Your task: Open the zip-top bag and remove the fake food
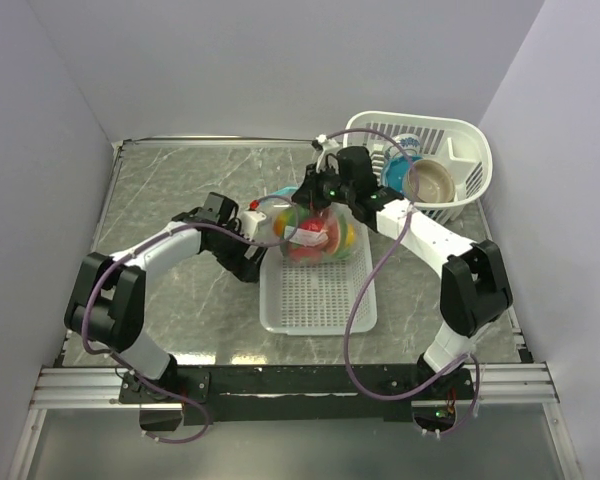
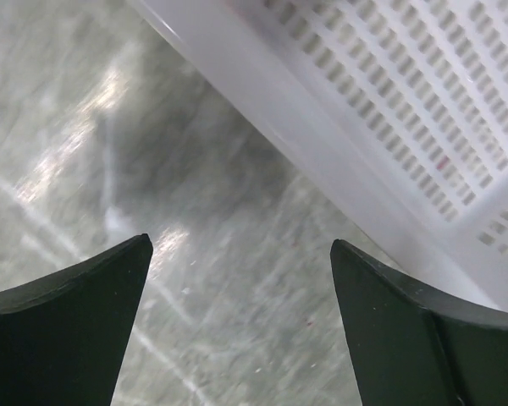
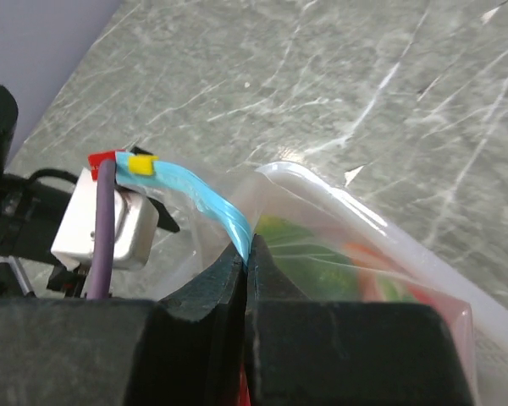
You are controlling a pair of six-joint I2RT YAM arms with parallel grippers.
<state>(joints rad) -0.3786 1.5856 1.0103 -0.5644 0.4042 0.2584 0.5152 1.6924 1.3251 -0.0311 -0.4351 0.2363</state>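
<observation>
Over the white basket (image 1: 317,300), the zip-top bag (image 1: 325,225) holds fake food (image 1: 310,242). Right gripper (image 3: 247,254) jaws pinch its blue strip (image 3: 210,196); left gripper (image 2: 241,245) jaws gape over bare counter (image 2: 85,127).

We see our left gripper (image 2: 240,244) spread wide above the grey marbled table (image 2: 110,152), with a white slotted plastic basket (image 2: 322,161) just beyond its right finger.

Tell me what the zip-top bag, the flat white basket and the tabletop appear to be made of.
The zip-top bag: thin clear plastic film, glossy and creased, coloured fake food showing through; the teal zip strip looks thicker. The flat white basket: moulded plastic, smooth, regular slots. The tabletop: grey veined stone look, soft glare; stone or laminate, cannot tell.
</observation>
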